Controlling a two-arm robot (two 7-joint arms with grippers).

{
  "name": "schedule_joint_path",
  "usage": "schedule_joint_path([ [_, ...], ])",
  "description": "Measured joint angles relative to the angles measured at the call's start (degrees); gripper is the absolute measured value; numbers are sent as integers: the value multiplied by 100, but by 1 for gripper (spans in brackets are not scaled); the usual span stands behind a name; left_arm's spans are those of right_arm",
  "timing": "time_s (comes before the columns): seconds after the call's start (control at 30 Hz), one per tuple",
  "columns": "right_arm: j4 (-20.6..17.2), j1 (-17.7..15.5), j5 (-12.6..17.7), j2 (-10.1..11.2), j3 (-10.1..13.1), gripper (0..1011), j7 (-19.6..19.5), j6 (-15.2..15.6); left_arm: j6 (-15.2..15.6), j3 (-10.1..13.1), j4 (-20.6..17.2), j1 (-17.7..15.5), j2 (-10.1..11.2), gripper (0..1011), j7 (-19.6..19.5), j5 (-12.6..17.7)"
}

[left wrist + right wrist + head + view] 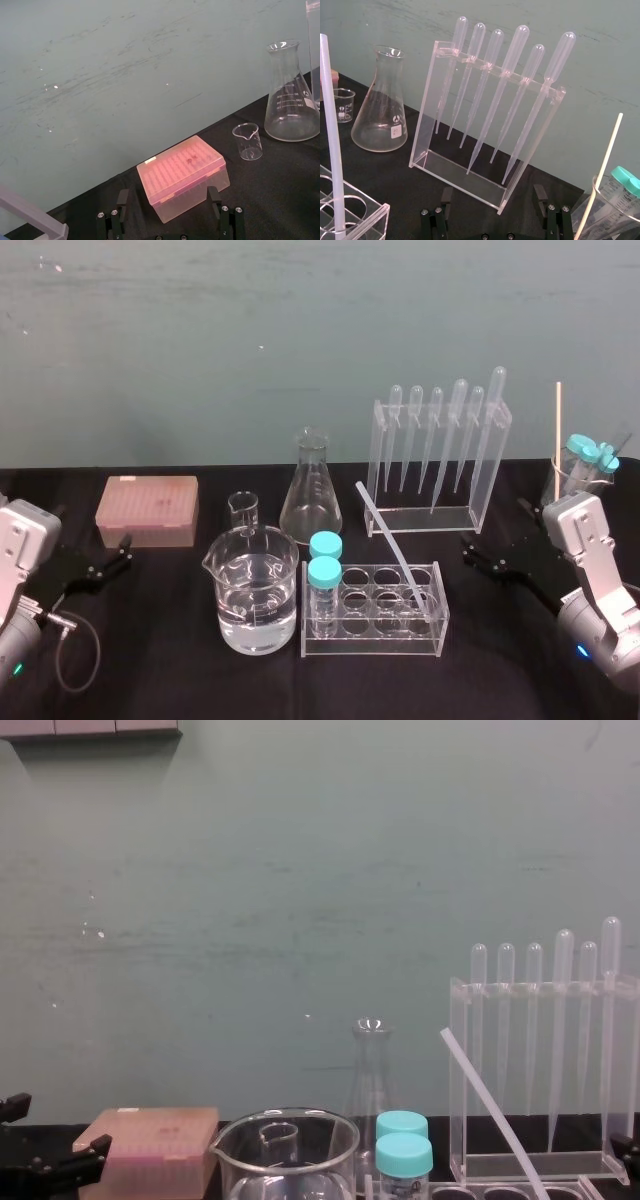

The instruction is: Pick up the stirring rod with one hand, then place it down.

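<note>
— What sits farthest left?

— The left gripper [118, 552], low over the black table [150, 670], its fingers [122, 200] spread wide with nothing between them. Just ahead of it is a pink box [148, 510]: frosted plastic, rectangular, with a dimpled lid.

— And the middle?

— A spouted beaker [255, 590] partly filled with water, a small beaker [243, 508] behind it and a conical flask [310, 490], all clear glass. Beside the beaker, a clear rack [375, 635] with round holes holds two blue-capped tubes [324, 575].

— Where is the rod?

— The rod [392, 548] leans in that rack, its lower end in a hole on the rack's right side, its top tilted back and left toward the flask. It is thin, straight and milky. It is well apart from the left fingers and nearer the right ones, touching neither.

— And on the right?

— Behind the rack, a tall clear stand [490, 470] hangs six bulb-topped pipettes [440, 435]. The right gripper [470, 550] is low beside it, with its fingers [540, 196] wide apart and empty. Farthest right, a glass cup [560, 485] holds capped tubes and a pale stick [558, 425].
</note>
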Motion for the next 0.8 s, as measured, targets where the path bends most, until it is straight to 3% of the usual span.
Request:
schedule_joint_path([
  [0.8,1,0,1,0,0,1000,1,0,0,0,0,0,0,1000,0,0],
])
